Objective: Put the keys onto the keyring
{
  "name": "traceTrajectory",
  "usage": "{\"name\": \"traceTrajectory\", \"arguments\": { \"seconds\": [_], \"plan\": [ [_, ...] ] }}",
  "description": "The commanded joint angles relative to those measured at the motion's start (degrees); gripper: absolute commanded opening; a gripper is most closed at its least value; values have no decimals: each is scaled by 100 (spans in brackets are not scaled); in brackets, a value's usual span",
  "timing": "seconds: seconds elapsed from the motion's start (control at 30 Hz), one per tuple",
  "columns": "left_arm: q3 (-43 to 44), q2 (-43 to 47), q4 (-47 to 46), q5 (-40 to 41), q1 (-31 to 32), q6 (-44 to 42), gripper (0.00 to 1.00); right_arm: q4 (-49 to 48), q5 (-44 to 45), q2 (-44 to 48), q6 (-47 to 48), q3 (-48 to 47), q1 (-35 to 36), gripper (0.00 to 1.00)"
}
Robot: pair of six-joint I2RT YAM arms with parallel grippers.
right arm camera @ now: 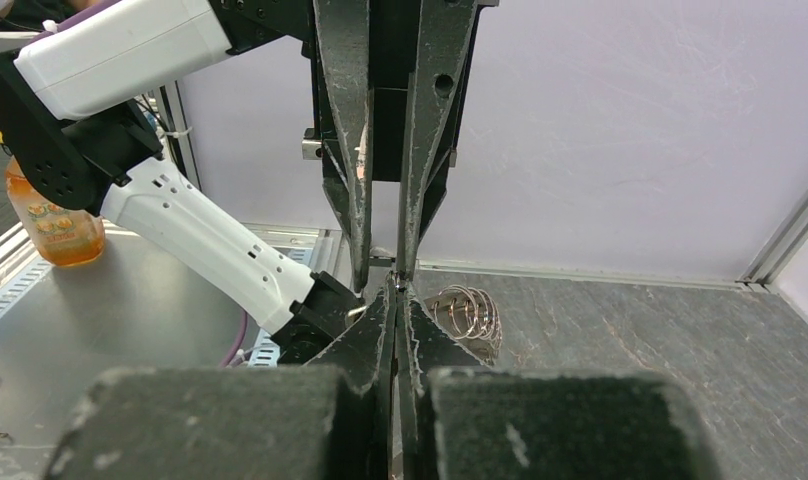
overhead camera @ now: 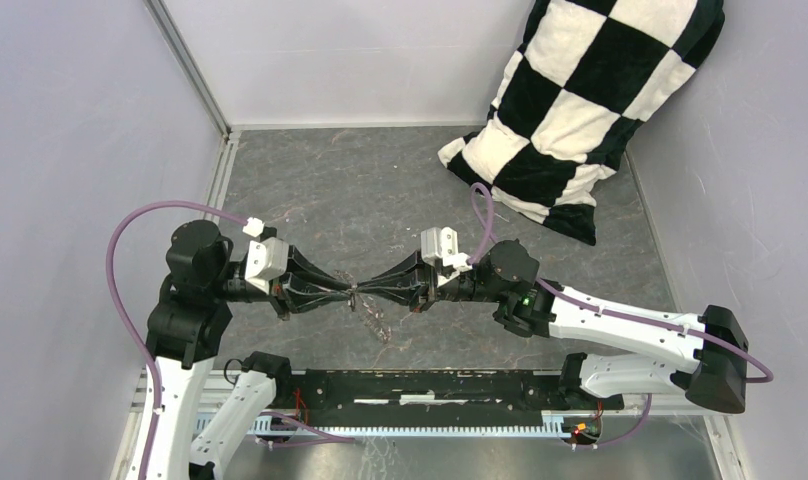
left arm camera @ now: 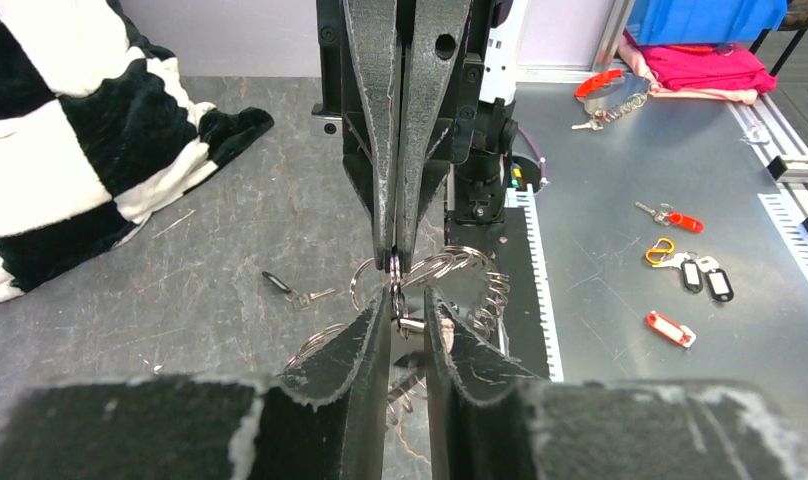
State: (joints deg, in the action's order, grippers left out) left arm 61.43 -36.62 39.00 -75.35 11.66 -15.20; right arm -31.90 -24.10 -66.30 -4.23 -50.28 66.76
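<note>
Nearest, the left gripper (left arm camera: pixel 412 305) has its jaws narrowly apart around a small silvery piece; whether it grips it, or what the piece is, is hard to tell. Tip to tip with it, the right gripper (left arm camera: pixel 395 262), jaws fully closed, seems to pinch the wire of the keyring (left arm camera: pixel 460 268). The step is probably threading, which calls for fine alignment. Farther off, a loose key (left arm camera: pixel 280 286) lies on the table.

No legible text anywhere; label on orange bottle (right arm camera: pixel 52 222) too blurred to read.
</note>
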Motion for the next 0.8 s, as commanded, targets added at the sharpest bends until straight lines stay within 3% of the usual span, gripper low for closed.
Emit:
{"name": "traceTrajectory", "arguments": {
  "seconds": [0.0, 0.47, 0.77],
  "plan": [
    [86, 56, 86, 62, 12, -370, 25, -430, 25, 73, -16, -298, 28, 0],
    [81, -12, 87, 127, 12, -478, 11, -697, -42, 56, -159, -282, 27, 0],
    [36, 5, 178, 100, 12, -597, 9, -1101, -141, 29, -422, -280, 31, 0]
  ]
}}
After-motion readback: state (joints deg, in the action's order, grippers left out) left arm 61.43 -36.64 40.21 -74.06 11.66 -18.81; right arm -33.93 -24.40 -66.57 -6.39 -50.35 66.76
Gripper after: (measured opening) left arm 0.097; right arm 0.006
